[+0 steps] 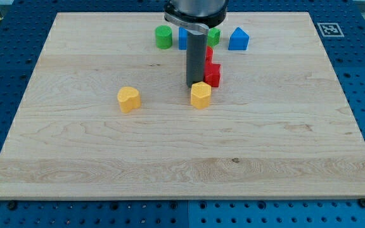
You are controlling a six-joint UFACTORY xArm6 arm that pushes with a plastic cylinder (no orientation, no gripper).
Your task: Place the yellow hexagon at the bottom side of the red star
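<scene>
The yellow hexagon lies near the board's middle, just below and slightly left of the red star, touching or nearly touching it. My tip stands right above the hexagon's top edge, to the left of the red star, and hides part of the star. A second red block shows above the star, mostly hidden by the rod.
A yellow heart-shaped block lies at the left of the hexagon. Along the view's top stand a green cylinder, a blue block behind the rod, a green block and a blue house-shaped block. The wooden board rests on a blue pegboard.
</scene>
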